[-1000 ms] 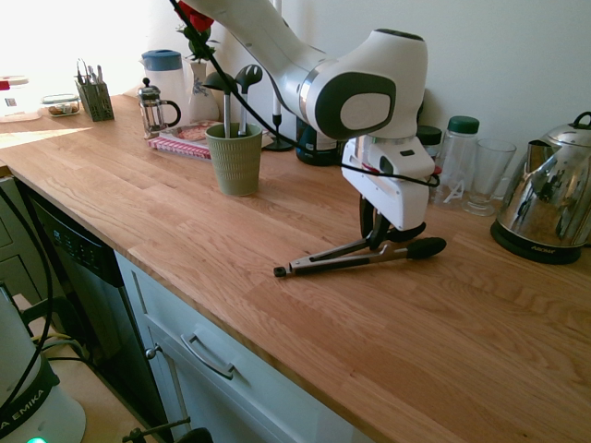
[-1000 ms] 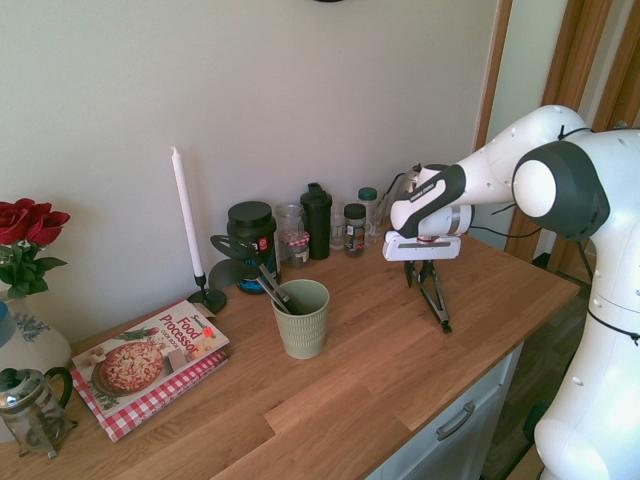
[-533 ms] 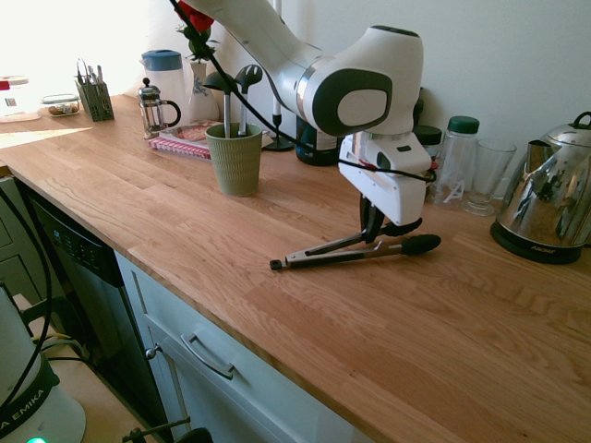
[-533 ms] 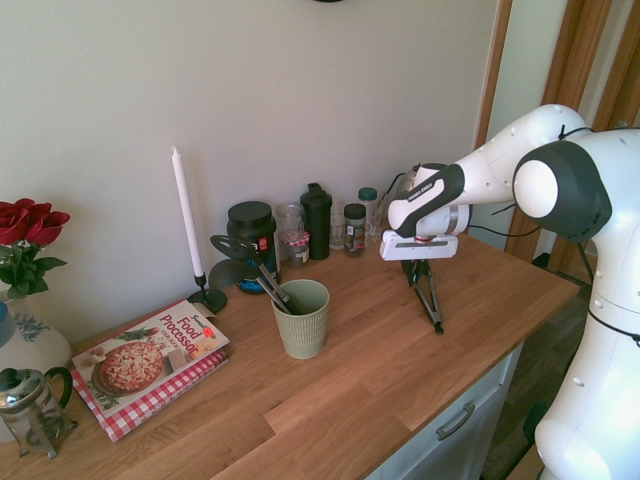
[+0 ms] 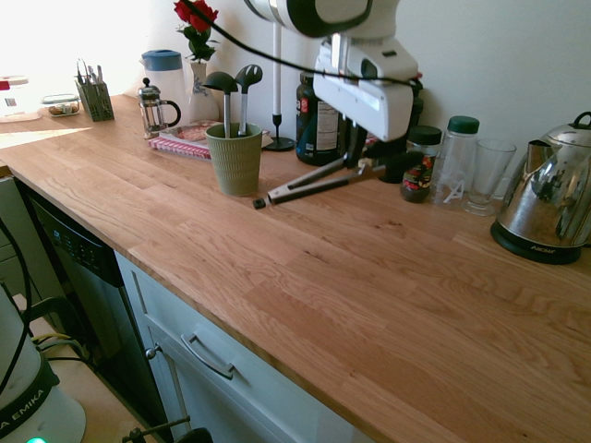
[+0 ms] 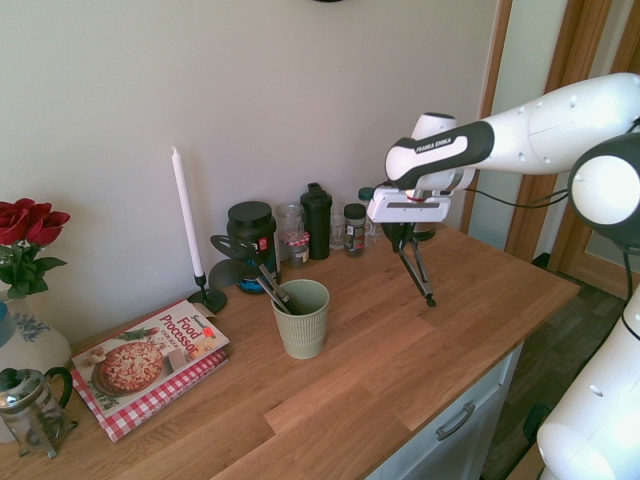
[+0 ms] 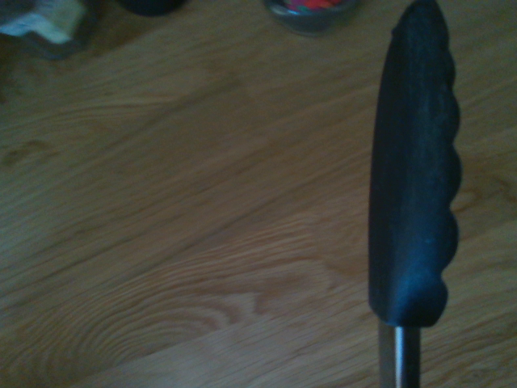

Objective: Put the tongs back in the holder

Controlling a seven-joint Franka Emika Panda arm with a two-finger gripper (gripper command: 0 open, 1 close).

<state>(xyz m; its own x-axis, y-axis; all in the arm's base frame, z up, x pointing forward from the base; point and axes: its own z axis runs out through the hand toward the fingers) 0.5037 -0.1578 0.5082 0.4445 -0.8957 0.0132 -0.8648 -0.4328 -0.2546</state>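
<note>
Silver-metal tongs with black tips (image 5: 319, 187) hang clenched in my black two-finger end effector (image 5: 357, 159), upper centre of the first exterior view, hinge end slanting down-left from my fingers toward the sage-green ribbed cup (image 5: 235, 166).

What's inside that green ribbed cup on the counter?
The green cup holds a black ladle and a black slotted spoon, heads up. Their lower ends, and the cup's bottom, are hidden by its walls.

bright upper-left glare, wrist view dim, blurry
</note>
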